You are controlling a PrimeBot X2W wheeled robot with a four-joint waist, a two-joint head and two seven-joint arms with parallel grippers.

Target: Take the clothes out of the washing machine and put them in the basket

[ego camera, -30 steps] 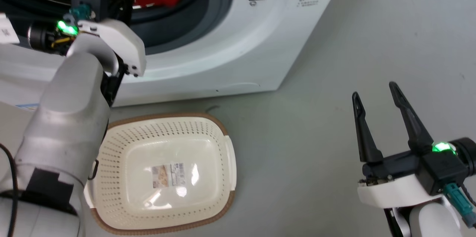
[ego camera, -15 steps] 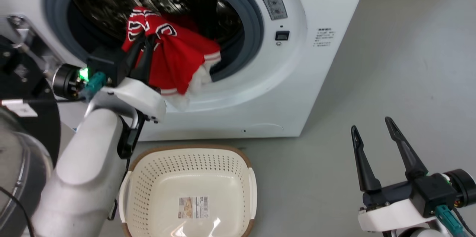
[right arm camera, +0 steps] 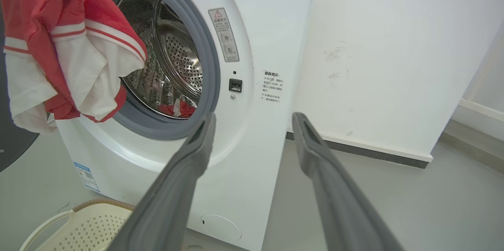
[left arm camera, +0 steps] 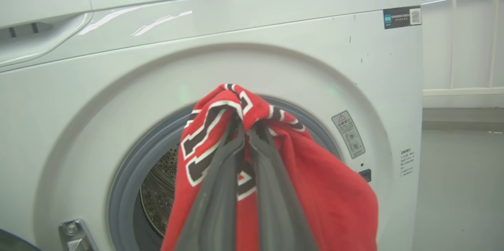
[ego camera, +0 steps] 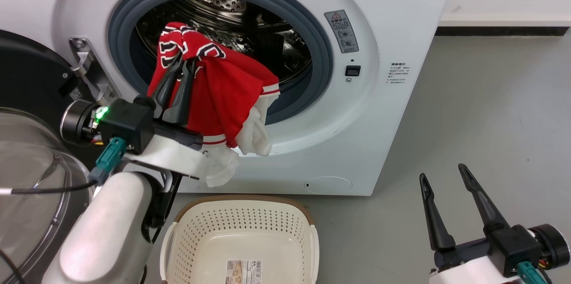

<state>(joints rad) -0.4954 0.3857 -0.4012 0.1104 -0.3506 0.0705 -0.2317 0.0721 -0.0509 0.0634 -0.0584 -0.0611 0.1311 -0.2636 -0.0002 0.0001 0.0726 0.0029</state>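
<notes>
The white washing machine (ego camera: 379, 110) stands with its porthole open. My left gripper (ego camera: 185, 59) is shut on a red jersey (ego camera: 227, 92) with white-and-black trim, holding it up in front of the porthole. The jersey's white lower ends hang over the grey rim. In the left wrist view the fingertips of that gripper (left arm camera: 246, 125) pinch the bunched jersey (left arm camera: 315, 188). More red clothes (right arm camera: 177, 110) lie low in the steel drum. The cream basket (ego camera: 241, 199) sits on the floor before the machine, below the jersey, with nothing but a paper label inside. My right gripper (ego camera: 442, 172) is open over the floor at the right.
The black-framed glass door (ego camera: 26, 79) is swung open at the left, close behind my left forearm. Grey floor (ego camera: 490, 96) stretches to the right of the machine up to a white wall (right arm camera: 393, 46) with a dark skirting strip.
The head camera has tilted up, so the whole picture has shifted. My left gripper has drawn the red jersey out of the drum and up in front of the porthole. The right gripper stays open.
</notes>
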